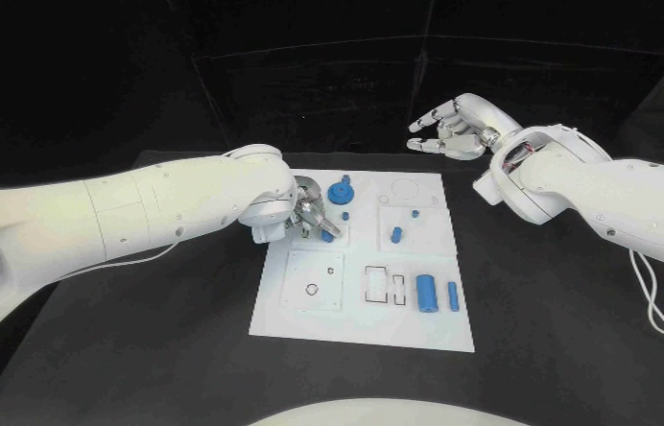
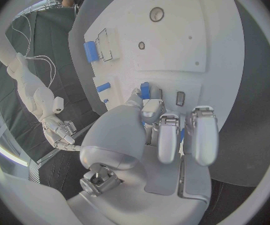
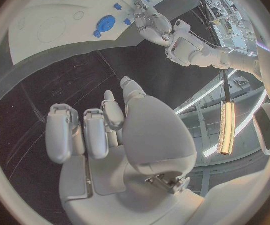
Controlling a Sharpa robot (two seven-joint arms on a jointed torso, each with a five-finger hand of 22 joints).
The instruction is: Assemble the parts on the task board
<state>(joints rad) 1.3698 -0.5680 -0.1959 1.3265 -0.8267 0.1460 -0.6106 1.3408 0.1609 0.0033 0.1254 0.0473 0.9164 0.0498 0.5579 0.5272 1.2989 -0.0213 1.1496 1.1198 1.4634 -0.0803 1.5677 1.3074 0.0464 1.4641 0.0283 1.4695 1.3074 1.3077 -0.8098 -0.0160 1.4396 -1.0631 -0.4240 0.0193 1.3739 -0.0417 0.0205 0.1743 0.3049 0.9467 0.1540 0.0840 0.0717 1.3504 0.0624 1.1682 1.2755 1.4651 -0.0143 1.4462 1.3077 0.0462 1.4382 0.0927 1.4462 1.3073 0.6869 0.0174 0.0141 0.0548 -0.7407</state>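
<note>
While the left hand (image 1: pixel 312 213) pinches a small blue part (image 2: pixel 145 90), several parts wait.
Beyond its fingers lie loose cylinders (image 1: pixel 428 292); right hand (image 1: pixel 457 129) holds nothing, fingers apart.

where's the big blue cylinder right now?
In the head view the big blue cylinder lies on the task board, in its near right part, between a black-outlined rectangular slot and a thinner blue pin, clear of both hands.

No text, label, brand, number or sign can be read in any view.
</note>
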